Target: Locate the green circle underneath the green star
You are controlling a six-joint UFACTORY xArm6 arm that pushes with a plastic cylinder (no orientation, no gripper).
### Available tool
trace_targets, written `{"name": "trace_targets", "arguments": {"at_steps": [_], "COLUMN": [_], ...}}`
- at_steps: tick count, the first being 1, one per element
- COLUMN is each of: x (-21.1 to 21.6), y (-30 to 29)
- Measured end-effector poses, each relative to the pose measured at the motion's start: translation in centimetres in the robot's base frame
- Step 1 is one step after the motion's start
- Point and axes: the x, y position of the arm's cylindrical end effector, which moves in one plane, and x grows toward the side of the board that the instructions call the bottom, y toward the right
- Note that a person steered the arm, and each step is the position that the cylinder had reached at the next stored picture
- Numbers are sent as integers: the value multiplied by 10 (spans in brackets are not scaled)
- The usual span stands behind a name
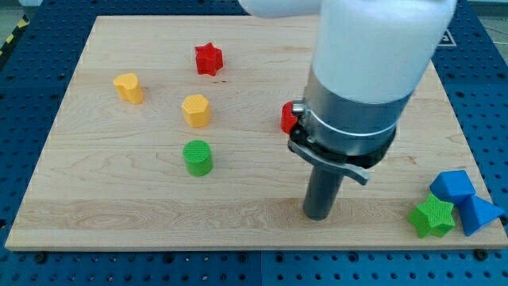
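The green circle point(197, 157) stands left of the board's middle. The green star point(432, 216) sits at the view's lower right, touching two blue blocks. My tip point(318, 215) rests on the board between them, nearer the star, well to the right of the circle and a little lower in the view. The arm's white and grey body hides the board above the tip.
A red star point(209, 59), a yellow block point(128, 87) and a yellow hexagon block point(196, 110) lie at the upper left. A red block point(287, 117) is partly hidden behind the arm. Two blue blocks point(453, 187) point(479, 214) sit by the wooden board's point(95, 214) right edge.
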Motion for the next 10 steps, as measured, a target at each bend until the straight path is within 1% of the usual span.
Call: {"name": "trace_targets", "arguments": {"at_steps": [3,6,9,10], "x": [-3,-7,-40,-55], "y": [-49,-131,-201,-202]}}
